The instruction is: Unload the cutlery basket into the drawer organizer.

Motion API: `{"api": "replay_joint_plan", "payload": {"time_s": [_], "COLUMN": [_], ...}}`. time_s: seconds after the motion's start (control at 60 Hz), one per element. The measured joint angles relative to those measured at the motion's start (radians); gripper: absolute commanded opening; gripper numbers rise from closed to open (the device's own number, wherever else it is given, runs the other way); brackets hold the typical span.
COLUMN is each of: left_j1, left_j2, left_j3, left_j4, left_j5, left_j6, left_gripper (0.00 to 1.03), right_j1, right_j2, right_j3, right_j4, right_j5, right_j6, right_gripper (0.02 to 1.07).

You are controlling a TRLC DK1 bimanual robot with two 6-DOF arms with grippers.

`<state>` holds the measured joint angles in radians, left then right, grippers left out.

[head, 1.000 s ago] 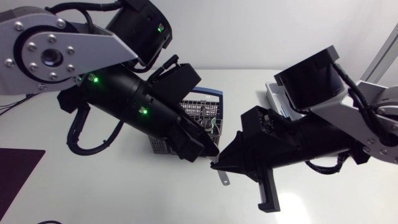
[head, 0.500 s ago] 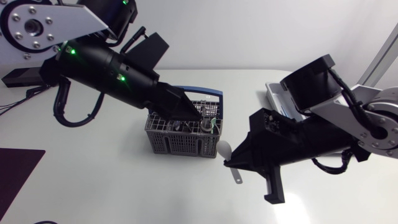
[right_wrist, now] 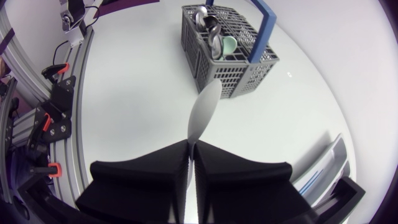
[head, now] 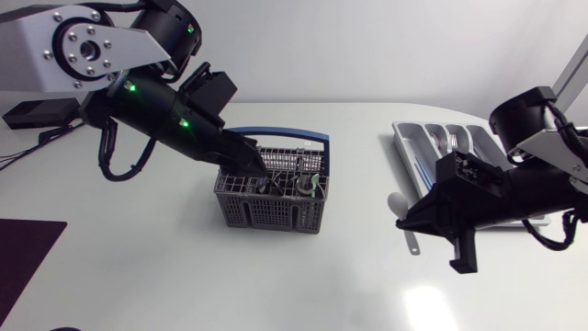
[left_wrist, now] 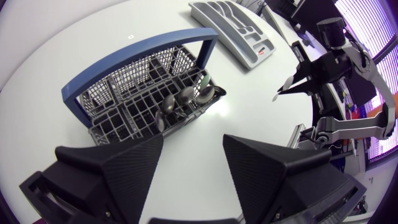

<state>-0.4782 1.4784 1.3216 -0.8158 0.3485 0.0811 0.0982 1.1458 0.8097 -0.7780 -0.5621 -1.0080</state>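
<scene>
The grey wire cutlery basket with a blue handle stands mid-table and holds several pieces of cutlery. My left gripper hangs open just above the basket's left half, with nothing between its fingers. In the left wrist view the basket lies ahead of the left gripper. My right gripper is shut on a white spoon, low over the table beside the grey drawer organizer. In the right wrist view the spoon sticks out ahead of the right gripper towards the basket.
A dark mat lies at the table's front left edge. A black box with cables sits at the back left. Bare white table lies between basket and organizer.
My left arm has drawn back to the left over the basket and its gripper has opened. My right arm has carried the white spoon to the right, up to the organizer.
</scene>
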Motion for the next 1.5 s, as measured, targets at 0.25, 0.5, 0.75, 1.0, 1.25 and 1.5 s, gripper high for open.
{"api": "replay_joint_plan", "payload": {"time_s": [0.25,0.5,0.75,1.0,1.25,1.5], "left_j1": [0.0,0.002,0.007,0.007,0.006,0.006], "left_j2": [0.014,0.058,0.068,0.069,0.069,0.069], "left_j3": [0.0,-0.013,-0.021,-0.05,-0.087,-0.15], "left_j4": [0.002,0.033,0.071,0.131,0.202,0.269], "left_j5": [-0.094,-0.119,-0.122,-0.123,-0.148,-0.149], "left_j6": [0.029,0.046,0.052,0.052,0.051,0.051], "left_gripper": [0.62,0.6,0.6,0.59,0.59,0.59], "right_j1": [-0.173,-0.321,-0.51,-0.611,-0.648,-0.656], "right_j2": [0.01,0.052,0.172,0.314,0.468,0.567], "right_j3": [0.06,0.092,0.116,0.14,0.21,0.225], "right_j4": [-0.082,-0.101,-0.067,0.128,0.224,0.324], "right_j5": [-0.018,-0.017,-0.011,0.044,0.11,0.193], "right_j6": [-0.156,-0.296,-0.499,-0.623,-0.674,-0.695], "right_gripper": [0.08,0.08,0.08,0.08,0.08,0.08]}}
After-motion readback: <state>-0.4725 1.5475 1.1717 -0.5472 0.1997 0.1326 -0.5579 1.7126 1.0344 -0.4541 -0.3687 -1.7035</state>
